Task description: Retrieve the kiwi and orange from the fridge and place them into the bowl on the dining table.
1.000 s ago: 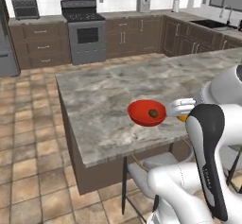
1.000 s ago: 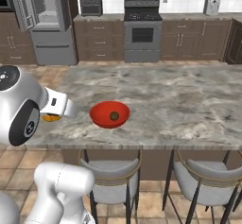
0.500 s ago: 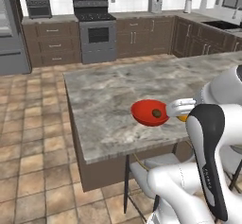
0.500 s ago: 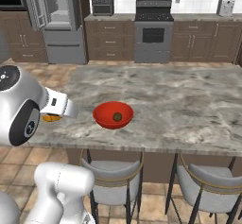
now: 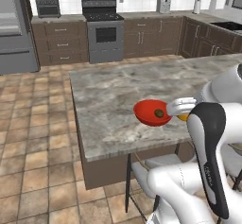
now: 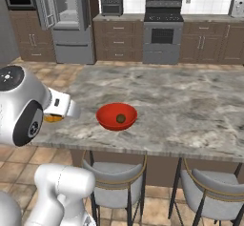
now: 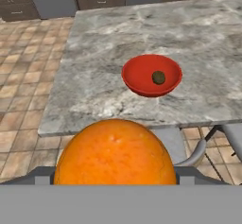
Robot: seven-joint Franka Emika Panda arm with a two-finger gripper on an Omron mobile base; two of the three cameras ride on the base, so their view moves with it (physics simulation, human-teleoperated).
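Beside the bowl (image 6: 116, 117), on the side nearest the robot, the gripper (image 7: 115, 173) carries the orange (image 7: 115, 153), whose bright round body sits between the fingers and bulks large at the bottom of the hand view; they stand wide because the fruit itself is wide, and they are closed on it rather than idle. From the right base view a sliver of orange shows under the white hand, near the tabletop (image 6: 190, 106) edge and apart from the bowl's rim. Inside the bowl lies a small dark brownish-green fruit, by the look of it the kiwi (image 7: 158, 78), resting a little off centre on the red floor, so half the job appears done. Holding the orange short of the rim makes sense: the hand looks to be approaching the bowl, and the fruit should be let go only once it hangs over the hollow, or it may roll off the stone. Far behind the bowl, the fridge (image 6: 66, 22) stands with a door open.
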